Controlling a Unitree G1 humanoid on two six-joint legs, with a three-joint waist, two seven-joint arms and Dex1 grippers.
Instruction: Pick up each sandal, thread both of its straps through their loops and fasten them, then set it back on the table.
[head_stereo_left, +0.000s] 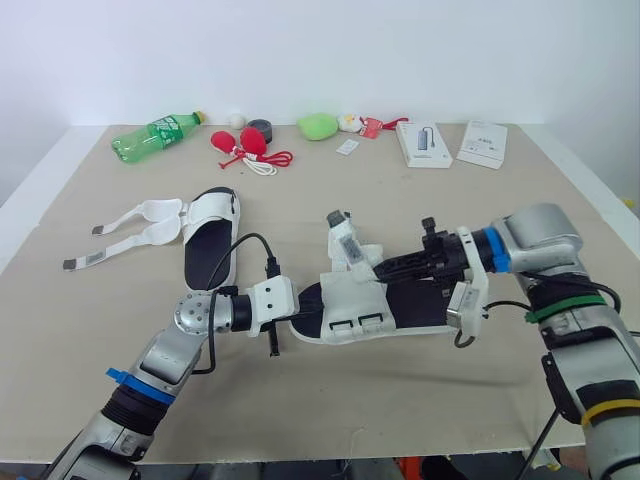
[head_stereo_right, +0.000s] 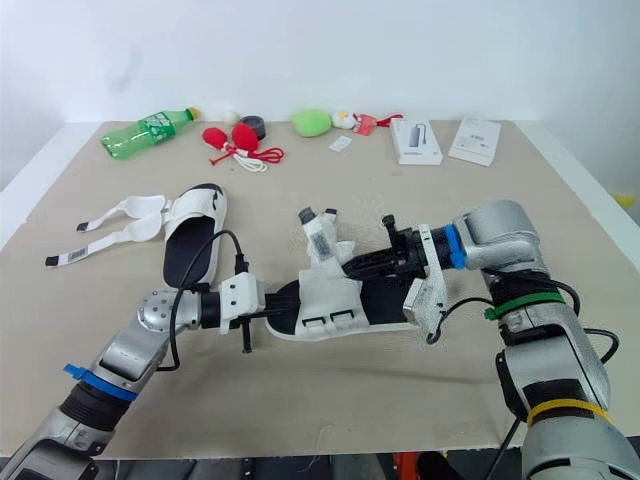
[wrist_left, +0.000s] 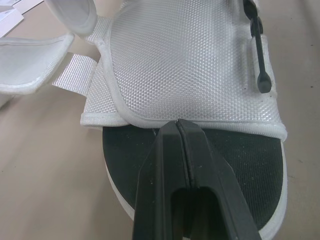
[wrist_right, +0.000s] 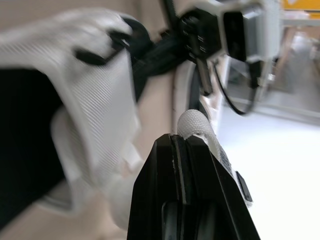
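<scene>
The fingers of the left gripper (wrist_left: 178, 125) are pressed together. Their tips are set at the hem of the white upper (wrist_left: 185, 65), over the black footbed (wrist_left: 245, 160); whether anything is pinched between them cannot be told. The fingers of the right gripper (wrist_right: 176, 140) are clamped on a white strap (wrist_right: 193, 123), whose rounded end is seen just past the tips.

The sandal (head_stereo_left: 415, 303) being worked on is found at the middle of the table (head_stereo_left: 400, 395), nearer the table's front edge than its far edge. It is laid across the table's width between the two grippers, with one strap end raised above its upper. Its sole is resting on the table.

The second sandal (head_stereo_left: 211, 240) is laid on the left half of the table, its two open straps (head_stereo_left: 140, 226) spread toward the table's left edge. Along the table's far edge a green bottle (head_stereo_left: 155, 135) and two white boxes (head_stereo_left: 425, 143) are lined up with other small items.
</scene>
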